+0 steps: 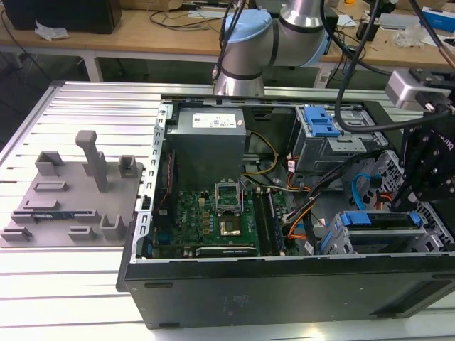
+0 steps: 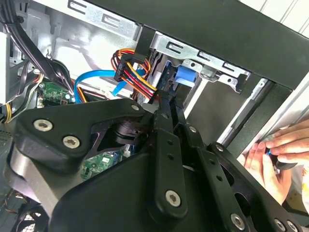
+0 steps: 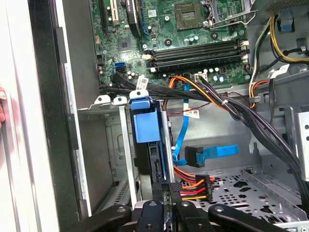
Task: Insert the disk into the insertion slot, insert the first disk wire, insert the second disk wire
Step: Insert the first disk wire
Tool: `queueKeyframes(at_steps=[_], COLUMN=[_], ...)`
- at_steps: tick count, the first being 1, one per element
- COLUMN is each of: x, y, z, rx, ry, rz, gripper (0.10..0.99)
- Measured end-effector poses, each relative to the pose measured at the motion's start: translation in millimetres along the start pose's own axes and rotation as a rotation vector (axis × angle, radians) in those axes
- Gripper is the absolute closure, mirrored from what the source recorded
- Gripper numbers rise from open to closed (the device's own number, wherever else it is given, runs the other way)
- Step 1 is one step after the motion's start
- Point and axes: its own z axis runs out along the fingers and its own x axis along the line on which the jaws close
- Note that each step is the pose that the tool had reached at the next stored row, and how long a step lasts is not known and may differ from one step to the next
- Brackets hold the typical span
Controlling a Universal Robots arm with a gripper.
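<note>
While disk (image 3: 145, 126) sits slotted, end effector (image 3: 167, 193) at power wires (image 3: 190, 186), blue cable (image 3: 212, 153) beside

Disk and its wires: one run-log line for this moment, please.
disk: seated in insertion slot | gripper: jaws shut on multicolour wire beside disk | blue wire: end unplugged

Bright blue being shown on carrier of disk (image 3: 145, 121). Green being shown on motherboard (image 3: 193, 29), black on memory slots (image 3: 193, 50). Light blue being shown on flat data cable (image 3: 216, 152). Red, orange, yellow, black stripes being shown on power wire bundle (image 3: 193, 186). Black being shown on gripper (image 3: 165, 192); grey with perforated hole pattern on sheet-metal floor (image 3: 251, 186).
</note>
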Motion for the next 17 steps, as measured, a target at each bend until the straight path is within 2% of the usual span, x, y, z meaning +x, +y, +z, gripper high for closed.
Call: queueKeyframes(at_steps=[6,17], x=[-0.2,0.1], y=[0.0,0.1], z=[0.5,2.5], rx=[0.001,0.002], ry=[0.0017,0.0018], rz=[-0.019,-0.02], gripper=[0.922,0.922])
